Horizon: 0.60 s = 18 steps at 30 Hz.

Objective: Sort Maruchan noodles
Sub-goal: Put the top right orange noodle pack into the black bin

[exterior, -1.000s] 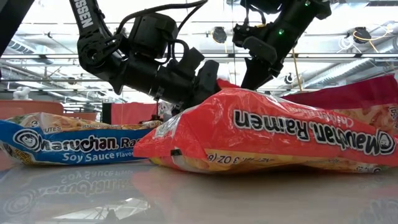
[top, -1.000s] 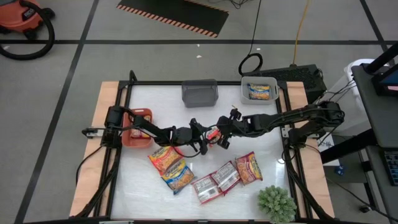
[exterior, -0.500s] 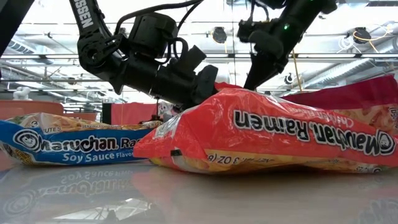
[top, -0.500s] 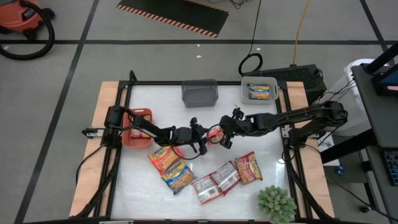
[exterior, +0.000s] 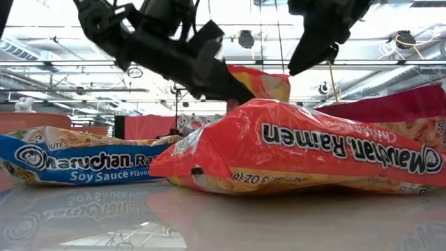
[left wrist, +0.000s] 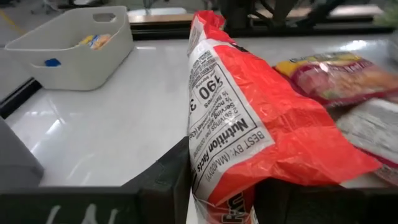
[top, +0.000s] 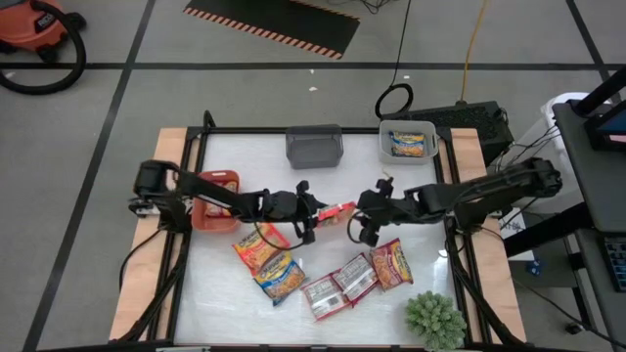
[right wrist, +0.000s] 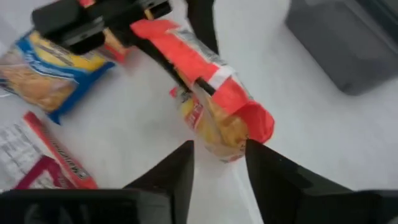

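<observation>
The right gripper has its two dark fingers spread apart, with nothing between them, just short of a red noodle packet. The left gripper grips that packet at its other end and holds it above the white table. A blue-trimmed packet and a silver-and-red packet lie on the table. A grey bin stands farther off.

Overhead view straight down, low view level at tabletop (very close), wrist views forward, all sharing red packet.

Eight packets (three bins)
</observation>
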Each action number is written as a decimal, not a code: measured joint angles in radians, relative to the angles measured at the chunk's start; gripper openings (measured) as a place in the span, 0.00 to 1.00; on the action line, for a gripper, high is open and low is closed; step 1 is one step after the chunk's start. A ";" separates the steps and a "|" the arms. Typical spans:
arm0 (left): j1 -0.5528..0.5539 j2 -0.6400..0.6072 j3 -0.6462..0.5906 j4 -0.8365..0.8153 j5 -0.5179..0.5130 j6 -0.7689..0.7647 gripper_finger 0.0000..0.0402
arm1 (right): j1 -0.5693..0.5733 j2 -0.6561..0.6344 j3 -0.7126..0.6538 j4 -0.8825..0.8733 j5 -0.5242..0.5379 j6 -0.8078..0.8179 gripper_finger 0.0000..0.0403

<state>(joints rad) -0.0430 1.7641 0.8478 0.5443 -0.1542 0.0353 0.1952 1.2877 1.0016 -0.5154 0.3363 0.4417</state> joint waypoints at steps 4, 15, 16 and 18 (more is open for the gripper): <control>0.000 -0.067 0.000 -0.136 0.029 0.056 0.33 | 0.026 0.040 0.000 0.104 0.001 -0.056 0.42; 0.026 -0.092 0.000 -0.274 0.037 0.152 0.33 | 0.029 0.224 0.001 0.345 0.111 -0.355 0.59; 0.030 -0.092 0.000 -0.279 0.044 0.155 0.33 | 0.026 0.239 0.001 0.346 0.111 -0.367 0.61; 0.036 -0.092 0.000 -0.283 0.059 0.167 0.33 | 0.019 0.261 0.001 0.351 0.108 -0.376 0.63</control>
<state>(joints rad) -0.0070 1.6722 0.8482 0.2618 -0.0955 0.2027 0.2144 1.5492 1.0027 -0.1644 0.4446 0.0654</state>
